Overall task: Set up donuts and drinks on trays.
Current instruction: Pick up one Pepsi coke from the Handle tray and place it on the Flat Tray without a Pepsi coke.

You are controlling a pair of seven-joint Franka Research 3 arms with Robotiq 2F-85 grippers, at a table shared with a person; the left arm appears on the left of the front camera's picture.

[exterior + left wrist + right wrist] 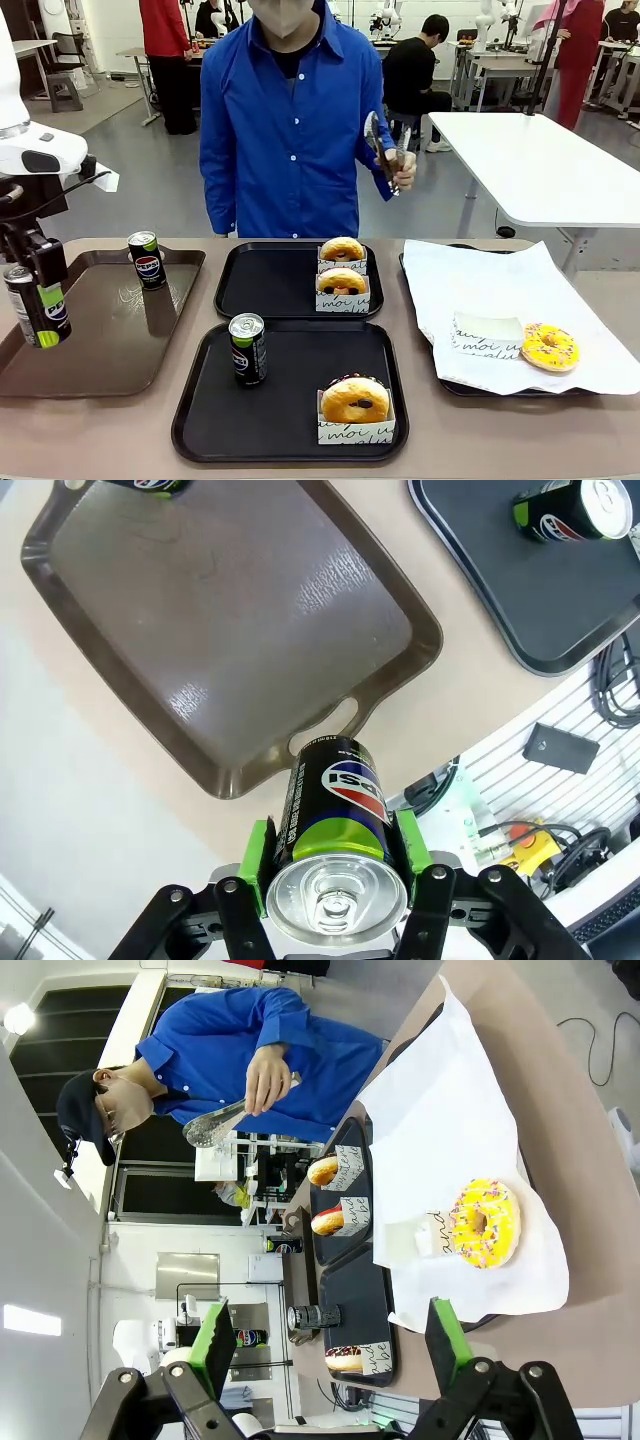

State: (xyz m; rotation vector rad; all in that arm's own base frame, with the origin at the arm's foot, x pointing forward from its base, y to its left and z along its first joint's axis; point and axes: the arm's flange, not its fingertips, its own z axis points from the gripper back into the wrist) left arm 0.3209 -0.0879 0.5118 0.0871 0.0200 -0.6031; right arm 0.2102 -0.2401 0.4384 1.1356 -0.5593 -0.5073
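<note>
Your left gripper point(335, 862) is pinching a black soda can point(336, 815) between its green pads, at the left rim of the brown tray point(110, 340); you cannot tell whether the can's base clears that rim. The held can stands close to upright, silver top up and green trim down, with its long axis running along the fingers and its top leaning slightly to your left. A second can point(147, 260) stands upright on the brown tray's far side. To the right lies the near black tray point(290, 420), which carries a third can point(247, 349) and a boxed donut point(356, 405). Beyond it, the far black tray point(265, 285) holds two boxed donuts point(342, 268). Your right gripper point(330, 1345) is spread wide with nothing between its pads, looking at a sprinkled donut point(484, 1223) on white paper point(470, 280). Across the table, a person's hand point(403, 172) holds tongs point(383, 150).
</note>
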